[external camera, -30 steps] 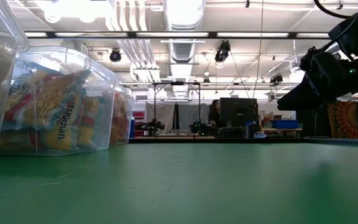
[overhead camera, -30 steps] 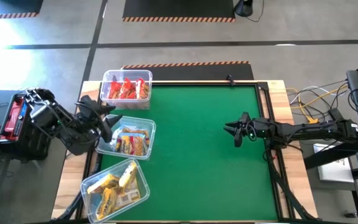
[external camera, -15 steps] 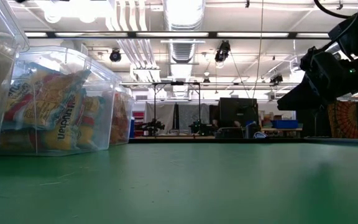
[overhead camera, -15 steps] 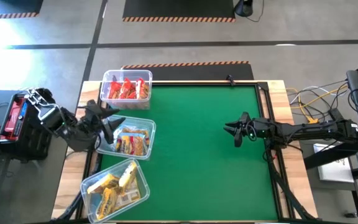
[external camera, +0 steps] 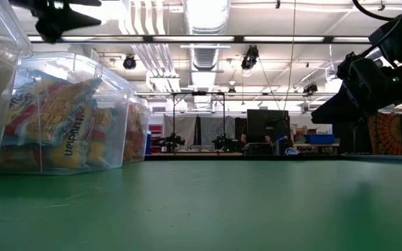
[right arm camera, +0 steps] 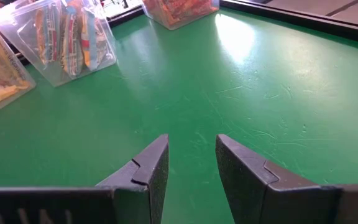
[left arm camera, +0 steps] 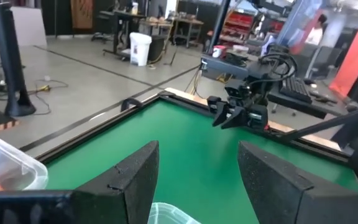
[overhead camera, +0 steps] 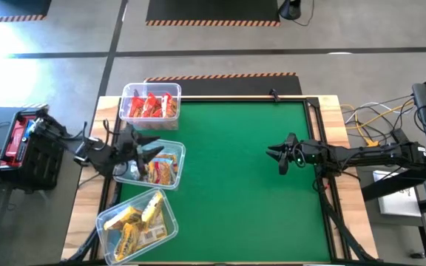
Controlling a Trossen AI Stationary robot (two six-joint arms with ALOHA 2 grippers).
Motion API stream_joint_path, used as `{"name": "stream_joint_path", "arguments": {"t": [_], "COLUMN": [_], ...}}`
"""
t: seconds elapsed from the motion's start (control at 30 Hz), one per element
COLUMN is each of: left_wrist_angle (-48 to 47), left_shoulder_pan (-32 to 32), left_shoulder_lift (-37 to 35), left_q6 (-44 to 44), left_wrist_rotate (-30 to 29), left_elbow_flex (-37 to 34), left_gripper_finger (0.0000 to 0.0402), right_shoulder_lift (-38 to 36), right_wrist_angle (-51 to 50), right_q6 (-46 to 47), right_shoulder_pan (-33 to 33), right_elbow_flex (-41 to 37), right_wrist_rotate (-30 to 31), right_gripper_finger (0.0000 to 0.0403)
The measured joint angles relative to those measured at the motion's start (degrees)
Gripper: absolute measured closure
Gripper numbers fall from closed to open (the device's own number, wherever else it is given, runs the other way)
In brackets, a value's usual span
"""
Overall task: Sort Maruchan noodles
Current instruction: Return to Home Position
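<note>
The Maruchan noodles (overhead camera: 157,170) lie sorted by colour in three clear bins (overhead camera: 183,150) at the left. Our left gripper (overhead camera: 148,145) hovers above the middle one, spread and empty. The right gripper (overhead camera: 281,159), also spread, waits at the right. We judge the next move is going home, keeping clear of the bins.

Bright ceiling lights (external camera: 204,14), white glare patch on green mat (right arm camera: 235,34), soft shadows

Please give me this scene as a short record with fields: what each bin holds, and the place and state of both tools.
view used for bin names: high view
top bin: red packs
middle bin: orange packs
bottom bin: yellow packs
green table: bins along its left side
left tool: open, empty, above the middle bin
right tool: open, empty, over the table's right part
</note>
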Motion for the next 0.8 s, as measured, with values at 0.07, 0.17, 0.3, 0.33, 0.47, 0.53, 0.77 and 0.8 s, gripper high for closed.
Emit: {"name": "stream_joint_path", "arguments": {"t": [0.07, 0.17, 0.3, 0.33, 0.47, 0.53, 0.77, 0.8], "left_wrist_angle": [2.89, 5.22, 5.74, 5.77, 6.44, 6.7, 11.17, 12.08], "left_shoulder_pan": [2.32, 4.87, 5.65, 5.65, 5.65, 5.65, 5.65, 5.65], "left_shoulder_lift": [-2.15, -6.4, -12.05, -13.2, -17.46, -19.67, -26.23, -26.85], "left_q6": [0.27, -0.9, -3.54, -3.67, -3.87, -3.85, -1.34, -0.51], "left_wrist_rotate": [2.15, 5.14, 5.53, 5.55, 5.73, 6.15, 14.45, 16.68], "left_elbow_flex": [-3.23, -7.82, -12.74, -13.79, -17.72, -19.56, -25.36, -26.12], "left_gripper_finger": [0.0201, 0.0201, 0.0201, 0.0201, 0.0201, 0.0201, 0.0201, 0.0201], "right_shoulder_lift": [0.0, 0.0, 0.0, 0.0, 0.0, 0.0, 0.0, 0.0], "right_wrist_angle": [0.0, 0.01, -0.01, 0.01, 0.01, 0.01, 0.01, 0.01], "right_q6": [0.0, 0.0, 0.0, 0.0, 0.0, 0.0, 0.0, 0.0], "right_shoulder_pan": [0.0, 0.0, 0.0, 0.0, 0.0, 0.0, 0.0, 0.0], "right_elbow_flex": [0.0, 0.0, 0.01, 0.0, 0.0, 0.0, 0.0, 0.0], "right_wrist_rotate": [0.0, 0.0, 0.0, 0.0, 0.0, 0.0, 0.0, 0.0], "right_gripper_finger": [0.028, 0.028, 0.028, 0.028, 0.028, 0.028, 0.028, 0.028]}}
